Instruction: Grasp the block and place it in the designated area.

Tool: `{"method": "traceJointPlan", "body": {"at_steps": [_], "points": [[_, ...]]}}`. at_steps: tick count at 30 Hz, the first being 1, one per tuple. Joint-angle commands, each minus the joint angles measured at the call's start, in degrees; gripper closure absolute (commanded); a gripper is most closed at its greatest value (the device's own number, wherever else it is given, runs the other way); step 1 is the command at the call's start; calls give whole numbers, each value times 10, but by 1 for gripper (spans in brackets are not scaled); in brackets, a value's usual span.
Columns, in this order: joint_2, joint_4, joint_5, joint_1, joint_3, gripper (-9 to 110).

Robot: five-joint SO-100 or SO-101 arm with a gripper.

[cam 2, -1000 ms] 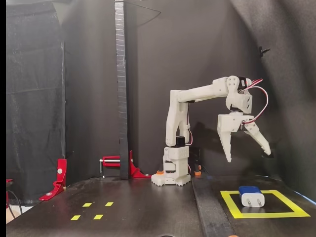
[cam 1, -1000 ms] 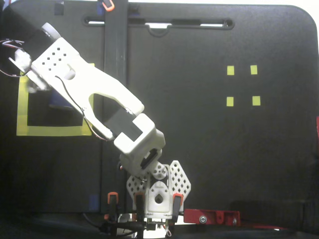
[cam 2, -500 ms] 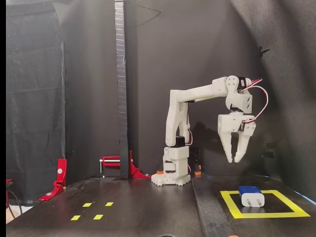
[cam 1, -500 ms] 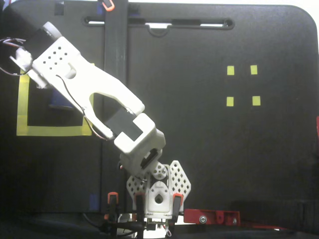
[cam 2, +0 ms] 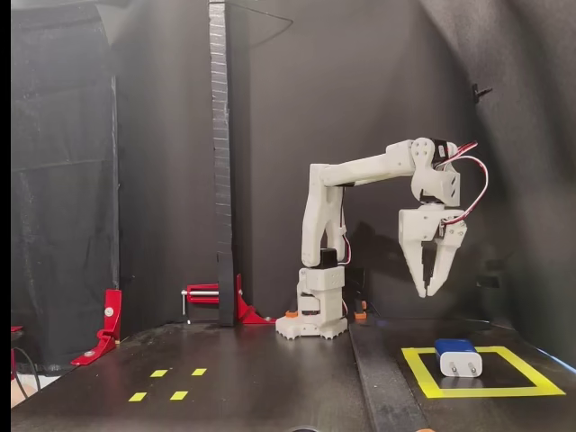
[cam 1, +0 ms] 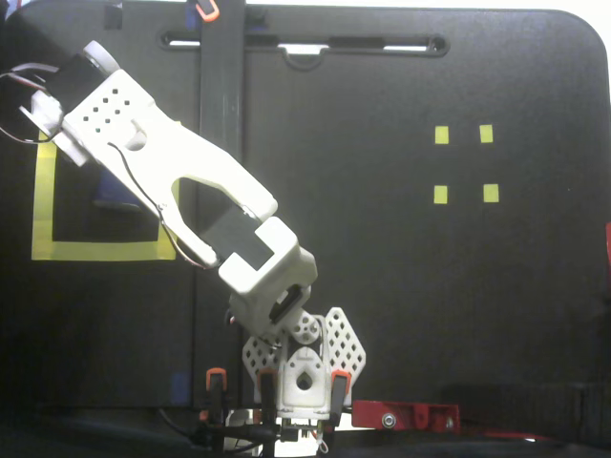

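Hanging in the air, the gripper [cam 2: 428, 292] points down with its fingers [cam 2: 415, 270] nearly closed, clasping nothing — tips almost together in a fixed view. Well below the fingertips and a bit to the right, the block [cam 2: 458, 358] lies on the black floor inside the designated area [cam 2: 423, 372], prongs facing the camera. From above, the arm [cam 1: 181, 181] covers most of the block [cam 1: 116, 198] — gripper hidden there.
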Motion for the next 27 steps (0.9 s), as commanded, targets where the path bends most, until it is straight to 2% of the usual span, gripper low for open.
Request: {"method": "traceJointPlan", "body": {"at_steps": [1,5,8,10,22,27], "points": [[26,-13,87,-4,-4,101],[25,-15,247,4,-4,101],[25,-13,405,21,-1,101],[25,-18,451,32,4,101],[25,-34,475,59,15,101],[25,-30,462,126,15,101]]}}
